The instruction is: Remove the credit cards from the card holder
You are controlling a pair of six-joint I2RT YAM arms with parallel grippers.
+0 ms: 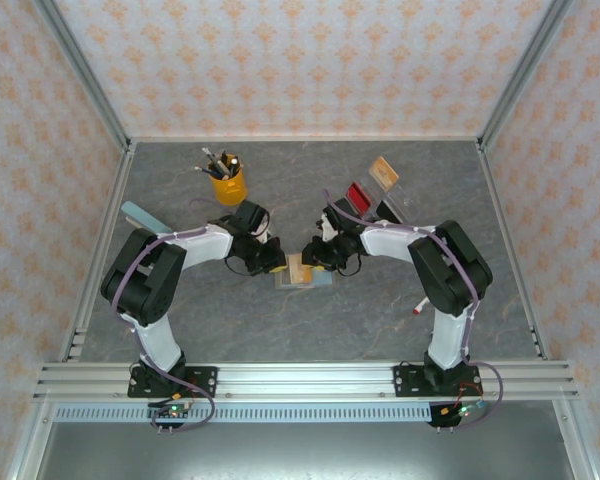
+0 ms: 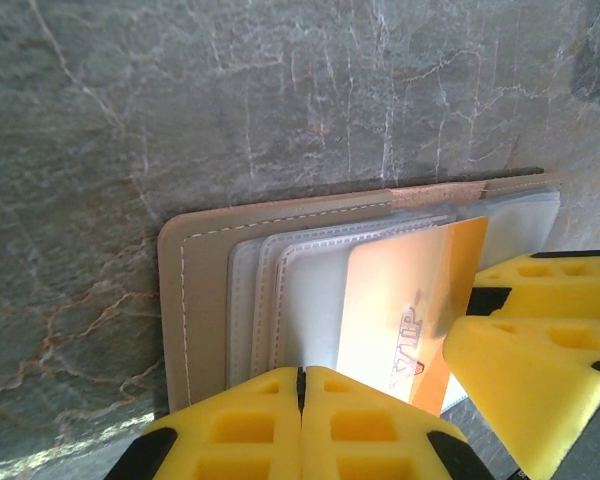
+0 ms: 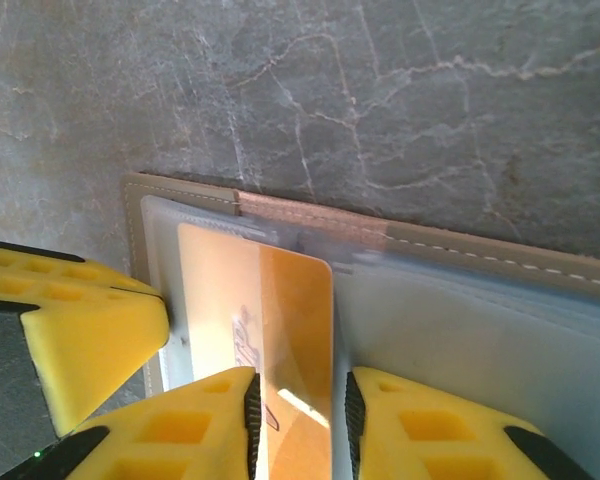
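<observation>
- Grey veined stone worktop (image 1: 230,320), patterned walls on three sides.
- Card holder (image 2: 195,300): lies open and flat on the worktop, midway between the two arms. It has a tan stitched border, with its pale clear pockets uppermost.
- Orange card (image 2: 410,300) (lettered VIP): stands part-way out of a pocket, its free end toward the arms. Judged thin, stiff, light and slick. Best pinched at that free end and drawn straight along the pocket, since a skewed pull may jam it.
- Right fingers (image 3: 430,420): slightly parted astride the card's free end, a dark slit on either side, so not clamped.
- Left fingers (image 2: 240,430): clenched together with nothing between them, set at the holder's near edge (probably pinning the soft, light holder).
- Red card (image 1: 358,195) and tan card (image 1: 383,170): far right, well apart from the holder.
- Yellow pen cup (image 1: 227,187): far left.
</observation>
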